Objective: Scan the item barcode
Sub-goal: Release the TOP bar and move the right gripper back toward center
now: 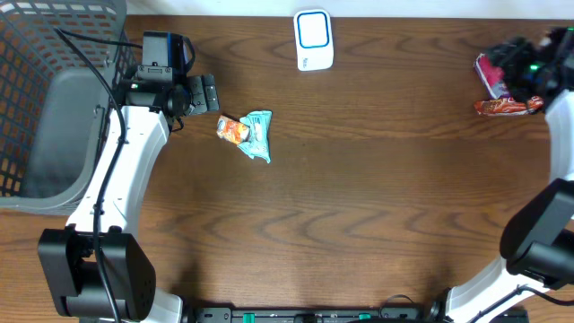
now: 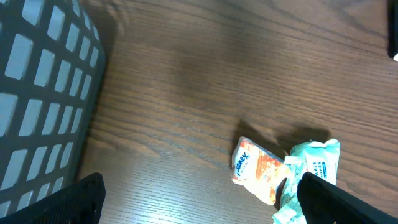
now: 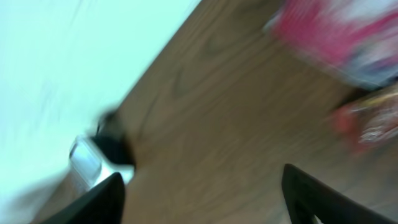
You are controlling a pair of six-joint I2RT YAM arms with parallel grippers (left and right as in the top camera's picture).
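Observation:
An orange snack packet (image 1: pixel 232 130) lies against a teal wipes packet (image 1: pixel 258 135) on the dark wooden table. Just up and left of them hangs my left gripper (image 1: pixel 204 92). In the left wrist view it (image 2: pixel 199 208) is open over bare wood, with the orange packet (image 2: pixel 258 171) and the teal wipes packet (image 2: pixel 317 160) near its right finger. The white scanner (image 1: pixel 314 39) stands at the back middle. At the far right, my right gripper (image 1: pixel 513 65) hovers by a pink packet (image 1: pixel 490 75) and a red snack bar (image 1: pixel 508 106). Its blurred wrist view shows it (image 3: pixel 205 199) open and holding nothing.
A grey mesh basket (image 1: pixel 54 99) fills the left end of the table, and its wall (image 2: pixel 43 93) shows close by in the left wrist view. In the right wrist view the blurred scanner (image 3: pixel 90 163) sits near the table's far edge, the pink packet (image 3: pixel 339 31) at top right.

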